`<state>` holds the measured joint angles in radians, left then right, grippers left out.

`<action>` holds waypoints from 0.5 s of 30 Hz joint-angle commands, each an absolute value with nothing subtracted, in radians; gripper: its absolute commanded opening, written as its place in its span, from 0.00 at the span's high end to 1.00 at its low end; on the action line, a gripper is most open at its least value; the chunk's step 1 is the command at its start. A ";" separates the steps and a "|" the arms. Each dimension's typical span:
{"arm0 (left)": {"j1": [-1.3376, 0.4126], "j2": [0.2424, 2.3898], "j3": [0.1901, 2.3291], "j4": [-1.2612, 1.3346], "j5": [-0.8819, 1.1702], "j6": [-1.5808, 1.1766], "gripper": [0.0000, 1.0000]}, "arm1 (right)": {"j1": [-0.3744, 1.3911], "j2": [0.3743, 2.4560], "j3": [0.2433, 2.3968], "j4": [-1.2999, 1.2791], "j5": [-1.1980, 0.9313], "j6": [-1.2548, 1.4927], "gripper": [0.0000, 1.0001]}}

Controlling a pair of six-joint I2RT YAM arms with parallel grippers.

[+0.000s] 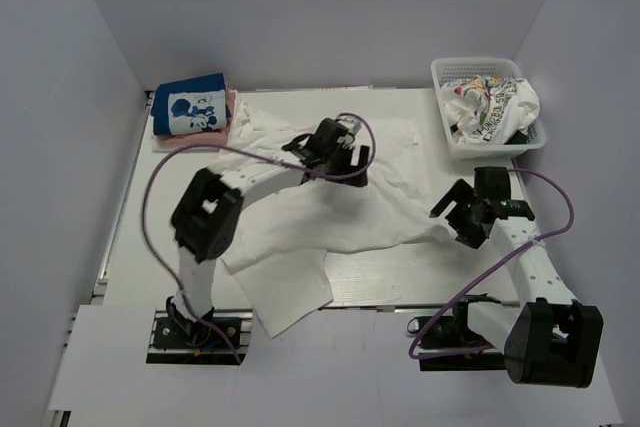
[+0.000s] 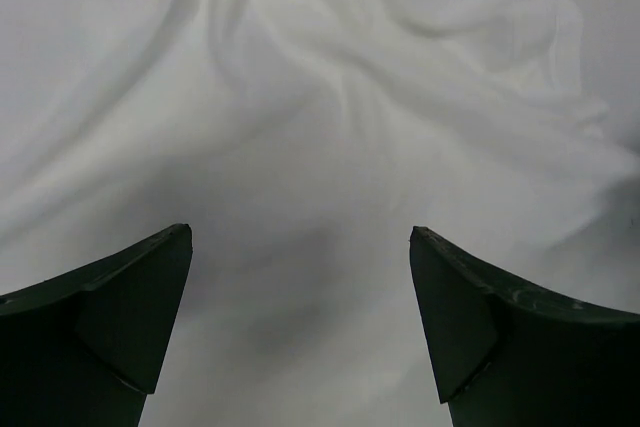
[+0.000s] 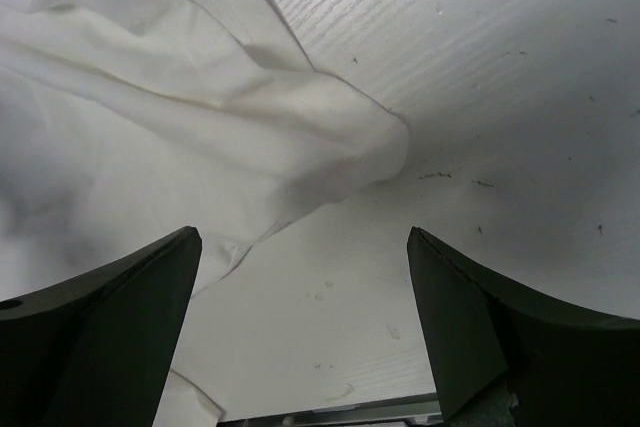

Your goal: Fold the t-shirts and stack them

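A large plain white t-shirt point(image 1: 320, 217) lies spread and rumpled over the middle of the table, one part hanging past the front edge. My left gripper point(image 1: 330, 147) hovers open over its upper middle; in the left wrist view only wrinkled white cloth point(image 2: 330, 97) shows between the wide-apart fingers point(image 2: 120, 317). My right gripper point(image 1: 462, 217) stands open beside the shirt's right tip point(image 3: 340, 147), with bare table between its fingers point(image 3: 490, 327). A folded blue t-shirt with a cartoon-mouse panel point(image 1: 190, 107) rests on a pink one point(image 1: 231, 107) at the back left.
A white mesh basket point(image 1: 452, 72) at the back right holds a crumpled white shirt with colourful prints point(image 1: 490, 107) and some dark green cloth point(image 1: 518, 135). White walls enclose the table point(image 1: 400, 272) on three sides. Purple cables loop off both arms.
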<state>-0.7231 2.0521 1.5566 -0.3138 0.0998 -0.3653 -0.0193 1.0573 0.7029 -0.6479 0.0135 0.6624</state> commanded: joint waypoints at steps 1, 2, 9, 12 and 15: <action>-0.712 1.751 1.338 -0.437 0.023 -0.486 0.00 | -0.018 1.075 0.675 -0.554 -0.067 0.646 0.11; -0.712 1.697 1.227 -0.457 -0.009 -0.539 0.00 | -0.018 1.084 0.667 -0.554 -0.084 0.646 0.13; -0.730 1.287 0.818 -0.730 -0.011 -0.811 0.00 | -0.021 1.100 0.630 -0.572 -0.089 0.634 0.32; -0.730 1.154 0.701 -0.782 0.122 -0.848 0.00 | -0.023 1.091 0.601 -0.552 -0.049 0.632 0.32; -0.730 1.094 0.638 -0.804 0.256 -0.857 0.00 | -0.023 1.115 0.610 -0.519 -0.041 0.643 0.32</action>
<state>-0.7242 1.1610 0.6579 -0.7555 0.0982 -0.7937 -0.0193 1.1072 0.6052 -0.5690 -0.0559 0.6456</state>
